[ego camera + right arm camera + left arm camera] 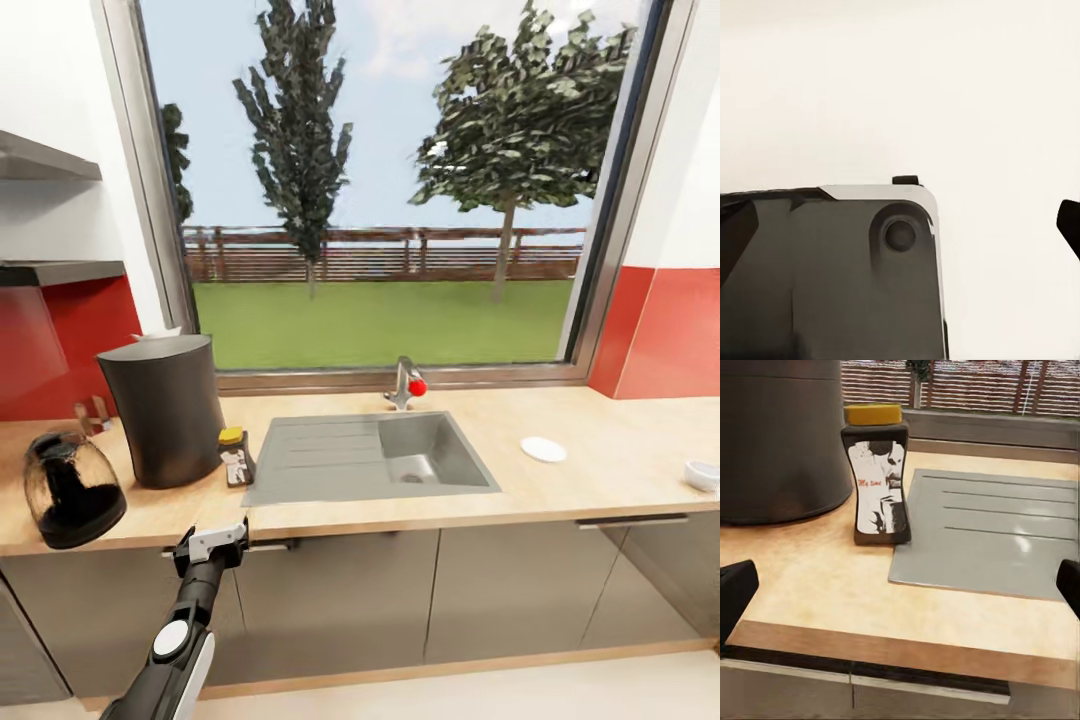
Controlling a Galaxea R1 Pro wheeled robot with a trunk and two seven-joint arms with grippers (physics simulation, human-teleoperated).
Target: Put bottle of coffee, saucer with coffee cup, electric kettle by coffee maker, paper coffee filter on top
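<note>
Head view shows your left gripper (212,541) at the bench's front edge, fingers apart and holding nothing. The coffee bottle (236,457) stands just beside the coffee maker (166,408), near the sink (368,459). Next, I think, get the saucer (543,449) toward the bench's right end. Back away slowly so you don't bump the bottle.

A grey sink (372,458) is set into the wooden worktop (600,440), its drainboard to the left and its basin to the right. A tap (404,383) with a red knob stands at the sink's rear edge, below the window (380,180). Grey cabinet fronts (430,590) run beneath the worktop's front edge. Two shelves (50,270) are mounted on the wall above the worktop's left end.
</note>
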